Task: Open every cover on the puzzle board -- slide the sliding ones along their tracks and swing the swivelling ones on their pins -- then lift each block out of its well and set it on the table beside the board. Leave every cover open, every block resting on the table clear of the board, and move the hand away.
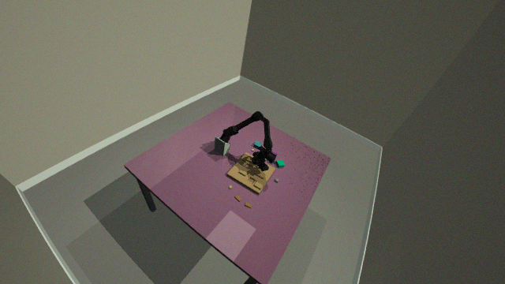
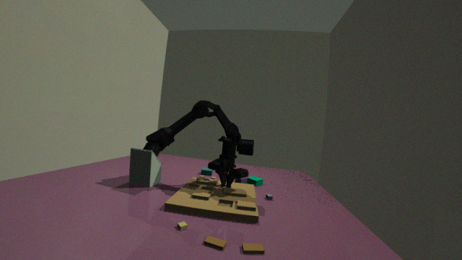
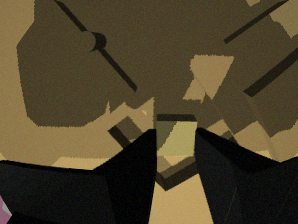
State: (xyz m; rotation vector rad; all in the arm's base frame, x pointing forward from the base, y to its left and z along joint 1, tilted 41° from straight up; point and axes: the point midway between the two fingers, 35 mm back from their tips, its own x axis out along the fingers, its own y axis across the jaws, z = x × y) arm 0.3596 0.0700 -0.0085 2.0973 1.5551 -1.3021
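The tan puzzle board (image 1: 237, 173) (image 2: 180, 200) lies on the table. My gripper (image 2: 226, 186) (image 3: 175, 136) points down over its rear right part. In the wrist view the fingertips meet both sides of a pale yellow block (image 3: 183, 141), low at a square well; the gripper is shut on it. Whether it is lifted is unclear. Raised tan covers (image 2: 201, 196) (image 2: 246, 206) show on the board's front half, with an open well (image 2: 226, 203) between them. A small yellow cube (image 1: 230, 187) (image 2: 182, 226) and a grey cube (image 1: 277, 181) (image 2: 269, 196) rest on the table. Shadow hides much of the board's rear.
Two flat brown pieces (image 1: 237, 198) (image 1: 248, 205) (image 2: 215, 243) (image 2: 253, 248) lie in front of the board. A teal block (image 1: 257, 144) (image 2: 206, 171), a green block (image 1: 280, 163) (image 2: 255, 180) and a purple block (image 2: 242, 180) are behind it. A pale wedge (image 1: 221, 146) (image 2: 141, 167) stands by the arm's base.
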